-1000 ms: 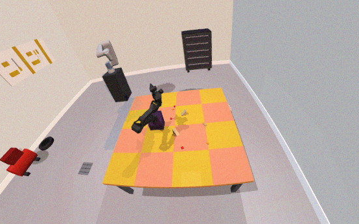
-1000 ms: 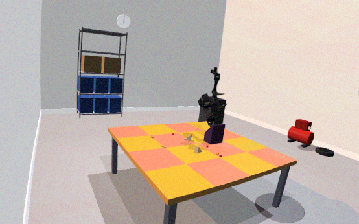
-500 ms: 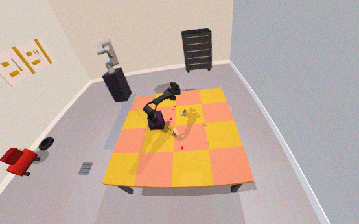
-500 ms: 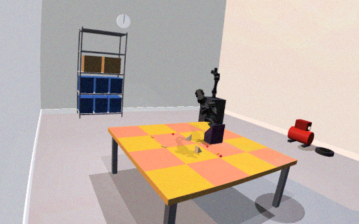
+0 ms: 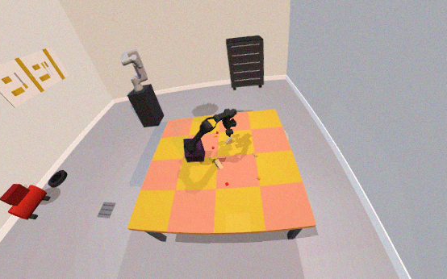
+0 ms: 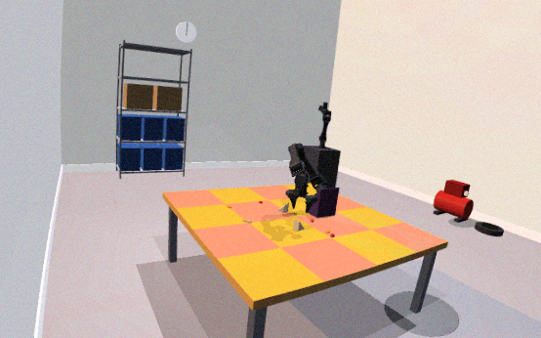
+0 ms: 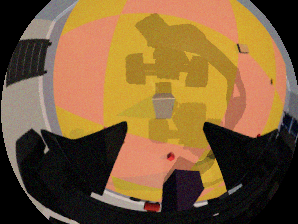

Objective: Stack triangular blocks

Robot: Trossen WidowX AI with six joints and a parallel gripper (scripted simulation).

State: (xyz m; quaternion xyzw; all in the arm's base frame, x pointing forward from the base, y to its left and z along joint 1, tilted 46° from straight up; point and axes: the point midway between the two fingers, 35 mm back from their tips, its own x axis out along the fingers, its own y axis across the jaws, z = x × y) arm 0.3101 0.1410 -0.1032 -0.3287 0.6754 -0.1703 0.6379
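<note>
One triangular block (image 5: 228, 140) (image 6: 298, 226) (image 7: 163, 106), pale grey, rests on a yellow square of the table. The other triangular block (image 5: 218, 164) (image 6: 283, 208), pale tan, rests apart from it, nearer the table's middle; I cannot make it out in the wrist view. My gripper (image 5: 229, 133) (image 6: 301, 205) (image 7: 166, 125) is open and empty, pointing down above the table near the grey block. In the wrist view that block shows between and beyond the two fingertips. The exact slope directions are too small to tell.
The purple arm base (image 5: 194, 152) (image 6: 323, 204) stands on the table. A red ball (image 5: 213, 147) (image 6: 312, 220) (image 7: 171, 156) lies between it and the grey block. A red cube (image 5: 227, 184) (image 6: 261, 202), a small tan piece (image 5: 255, 155) (image 7: 243, 48) and an orange piece (image 5: 258, 177) lie farther out.
</note>
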